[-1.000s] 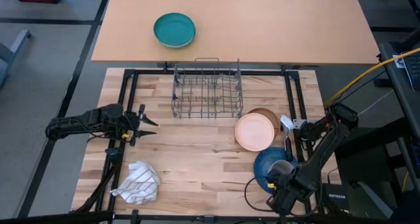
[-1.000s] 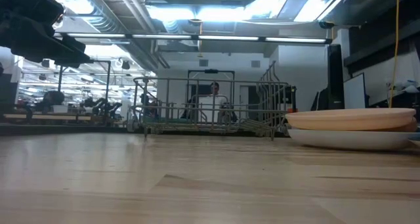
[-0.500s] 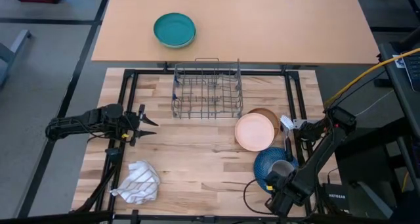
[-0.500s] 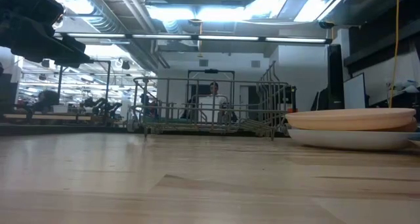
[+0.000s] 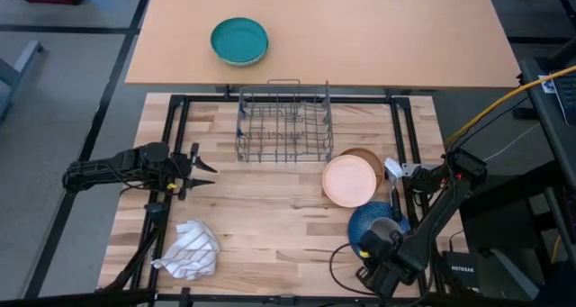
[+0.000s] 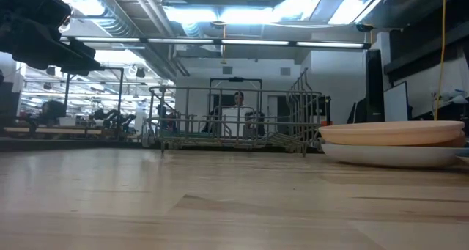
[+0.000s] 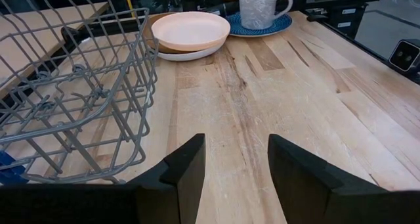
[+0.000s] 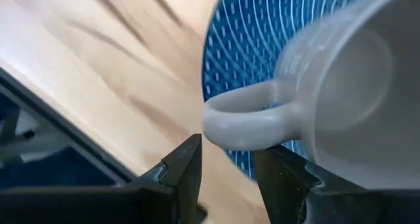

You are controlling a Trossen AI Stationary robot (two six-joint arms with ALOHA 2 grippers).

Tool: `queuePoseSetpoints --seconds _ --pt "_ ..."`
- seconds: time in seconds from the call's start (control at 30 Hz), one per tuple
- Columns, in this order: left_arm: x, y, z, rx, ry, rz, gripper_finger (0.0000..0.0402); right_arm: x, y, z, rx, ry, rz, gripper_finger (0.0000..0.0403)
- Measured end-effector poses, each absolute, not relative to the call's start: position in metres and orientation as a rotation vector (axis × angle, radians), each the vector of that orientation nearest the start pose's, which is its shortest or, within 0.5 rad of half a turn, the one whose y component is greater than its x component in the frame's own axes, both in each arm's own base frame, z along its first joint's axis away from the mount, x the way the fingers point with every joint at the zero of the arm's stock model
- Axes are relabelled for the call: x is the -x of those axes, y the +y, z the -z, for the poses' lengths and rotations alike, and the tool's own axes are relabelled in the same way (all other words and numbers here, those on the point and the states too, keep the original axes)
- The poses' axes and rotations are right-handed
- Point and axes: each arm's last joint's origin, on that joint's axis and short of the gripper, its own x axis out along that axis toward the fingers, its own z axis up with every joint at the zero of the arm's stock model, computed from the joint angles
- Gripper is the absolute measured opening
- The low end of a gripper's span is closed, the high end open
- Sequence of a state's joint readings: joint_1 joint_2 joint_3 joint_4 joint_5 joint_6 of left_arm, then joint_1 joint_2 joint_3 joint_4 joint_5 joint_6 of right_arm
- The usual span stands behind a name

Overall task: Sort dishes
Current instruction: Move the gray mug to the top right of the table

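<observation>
**Right arm closing in on the mug handle**

The right gripper [image 8: 226,159] is hanging low at the near right corner of the table, its fingers parted and straddling nothing yet, the loop of the small grey mug [image 5: 387,230] sitting just ahead of the tips. Nothing is being held. The mug is standing upright on the blue plate [image 5: 363,219], mouth up, its long axis vertical; from the left wrist view its handle [image 7: 285,0] is jutting sideways, out toward the table's near edge where that gripper is waiting.

This looks like the approach to the first pick, I'd say: the wire rack [image 5: 284,123] at the back of the table is holding no dishes. The next move is calling for a short push forward so the fingers bracket the handle, then a squeeze and a straight lift clear of the plate.

Just beside the blue plate, the peach-pink bowl [image 5: 350,180] is resting on the brown plate [image 7: 186,53]. The left gripper [image 5: 205,166] is hovering at the left side, jaws spread and empty, pointing across the boards.
</observation>
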State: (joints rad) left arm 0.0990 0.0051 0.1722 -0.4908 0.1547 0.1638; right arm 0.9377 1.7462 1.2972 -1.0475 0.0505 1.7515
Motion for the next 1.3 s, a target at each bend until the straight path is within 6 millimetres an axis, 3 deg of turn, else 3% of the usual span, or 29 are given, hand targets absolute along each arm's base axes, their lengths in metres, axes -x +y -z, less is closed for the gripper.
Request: queuePoseSetpoints --seconds 0.43,0.67,0.93,1.3 --pt "-0.079 0.003 -0.174 -0.122 0.316 0.082 0.0155 -0.200 0.242 -0.216 -0.580 1.181 0.672 0.0138" --pt "-0.079 0.003 -0.174 -0.121 0.316 0.082 0.0155 -0.200 0.232 -0.216 -0.502 1.189 0.736 0.0138" --pt "-0.079 0.003 -0.174 -0.122 0.316 0.082 0.0155 -0.203 0.234 -0.217 -0.421 1.164 0.636 0.0138" --pt "-0.079 0.003 -0.174 -0.122 0.316 0.082 0.0155 -0.203 0.240 -0.261 -0.320 1.326 0.502 0.0138"
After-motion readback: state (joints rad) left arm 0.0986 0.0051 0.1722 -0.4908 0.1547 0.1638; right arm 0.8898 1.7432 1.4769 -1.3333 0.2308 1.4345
